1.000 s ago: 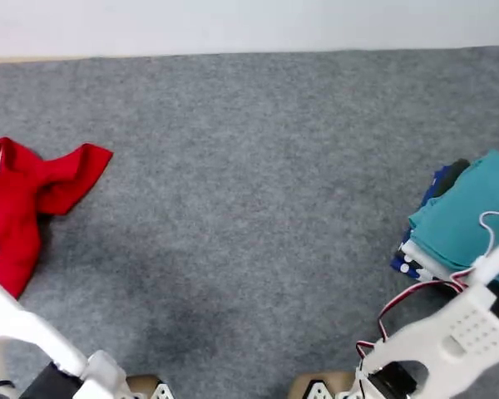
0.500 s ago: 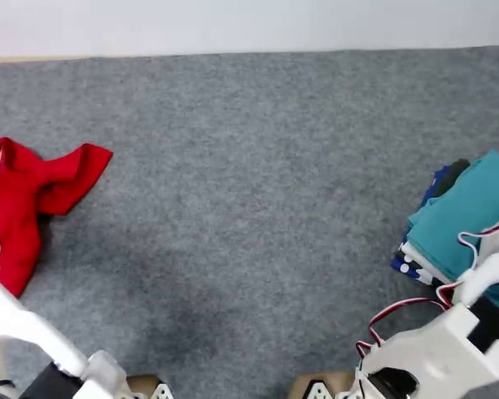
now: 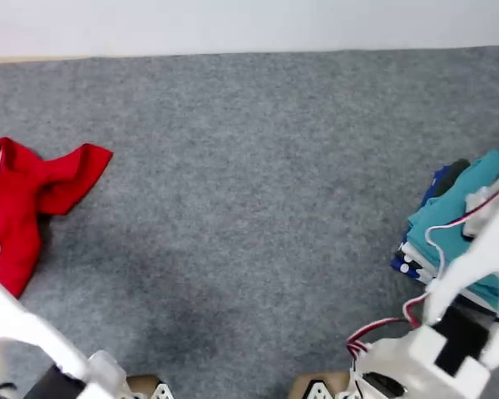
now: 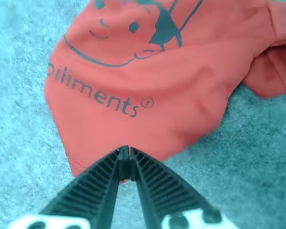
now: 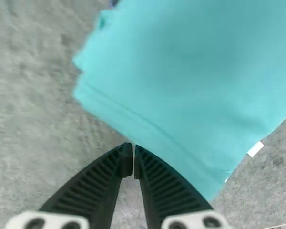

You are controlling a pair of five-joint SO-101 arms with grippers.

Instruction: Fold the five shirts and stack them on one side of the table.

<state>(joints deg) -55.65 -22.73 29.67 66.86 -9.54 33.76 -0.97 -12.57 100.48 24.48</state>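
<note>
- The left gripper [image 4: 125, 157] is held with its jaws pressed together. The red shirt [image 4: 157, 86] lies crumpled and unfolded just ahead of the tips, with its hem overlapped by them. Whether any cloth is nipped between them cannot be told.
- If the shut jaws were lowered onto that hem, the cloth would probably be pushed and bunched against the grey mat [image 3: 258, 166] rather than taken. The jaws would have to be opened first.
- If too much were taken at the hem, two layers could be caught together, so the shirt would be lifted as a lump and could not be laid flat for folding.
- The right gripper [image 5: 133, 152] is also closed, with nothing held. The folded teal shirt [image 5: 195, 81], the top of the stack, lies directly beyond the tips, its folded edge just ahead of them.
- Were the tips pushed forward, the teal shirt could be slid off the dotted blue shirt [image 3: 412, 264] beneath it and its fold undone.
- The wire loop [image 3: 437, 241] hanging over the stack could be snagged on an edge.
- The red shirt is well apart from the stack, so a fold could be lost in the carry.
</note>
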